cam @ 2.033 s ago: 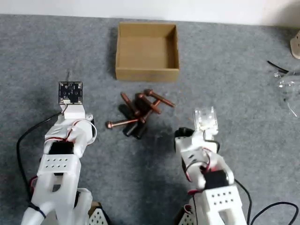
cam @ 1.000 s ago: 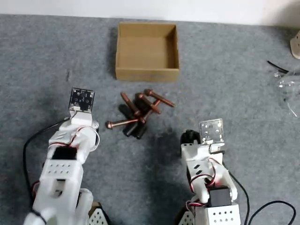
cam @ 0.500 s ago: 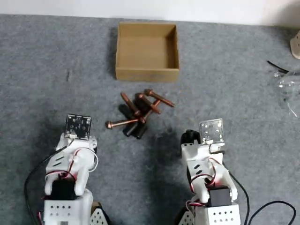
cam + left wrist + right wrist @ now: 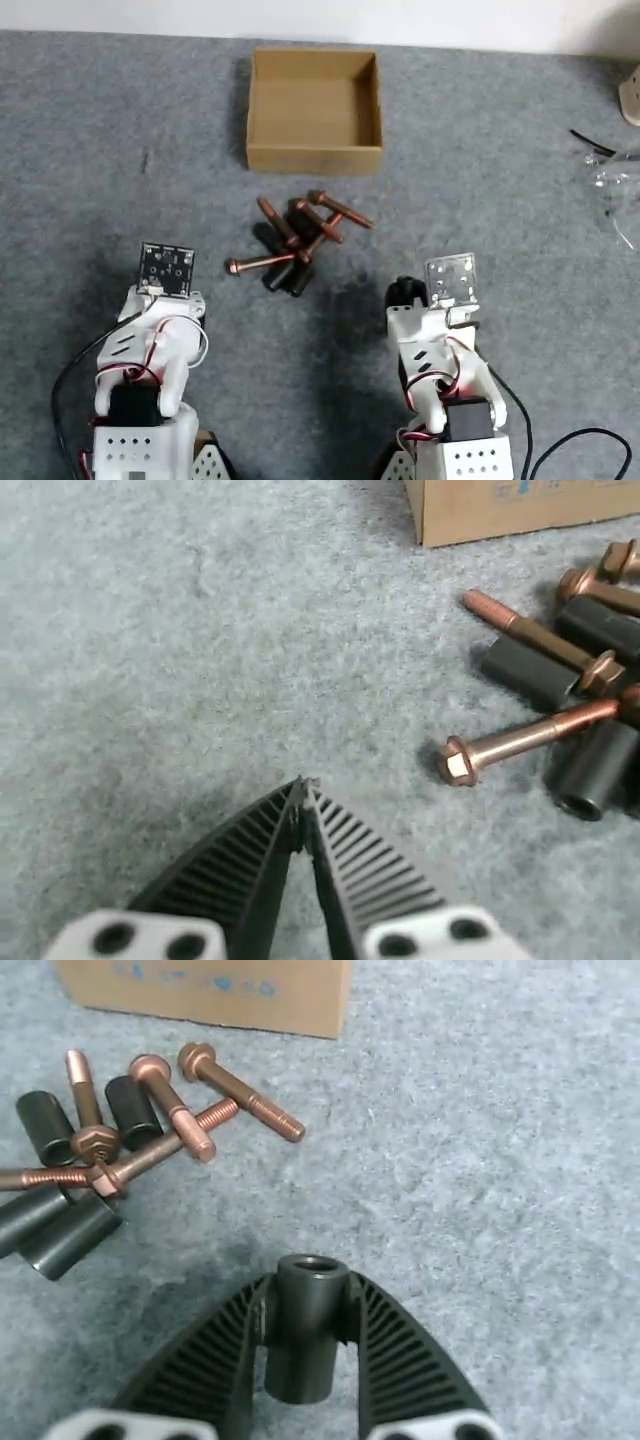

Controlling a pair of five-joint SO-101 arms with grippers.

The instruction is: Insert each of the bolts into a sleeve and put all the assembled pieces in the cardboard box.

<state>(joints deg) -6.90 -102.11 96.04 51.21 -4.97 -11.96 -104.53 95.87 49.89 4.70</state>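
The open cardboard box point(image 4: 314, 100) stands at the back of the grey mat. In front of it is a pile of copper bolts point(image 4: 265, 264) and black sleeves point(image 4: 285, 278). My left gripper point(image 4: 302, 790) is shut with nothing in it and hovers over bare mat, near-left of the pile. The closest bolt point(image 4: 520, 742) lies beside a sleeve point(image 4: 590, 775). My right gripper point(image 4: 305, 1282) is shut on a black sleeve point(image 4: 303, 1340), bore facing up, near-right of it. That sleeve shows dark at the right arm's tip point(image 4: 403, 292). Loose bolts point(image 4: 240, 1090) and sleeves point(image 4: 70, 1235) lie ahead.
A black cable and clear plastic bits point(image 4: 610, 170) lie at the far right edge of the mat. A pale object point(image 4: 630, 95) sits at the right border. Bare mat surrounds the pile on all sides.
Both arms have drawn back toward the near edge. The right one stopped about a second ago; the left one is still moving. The pile has not moved.
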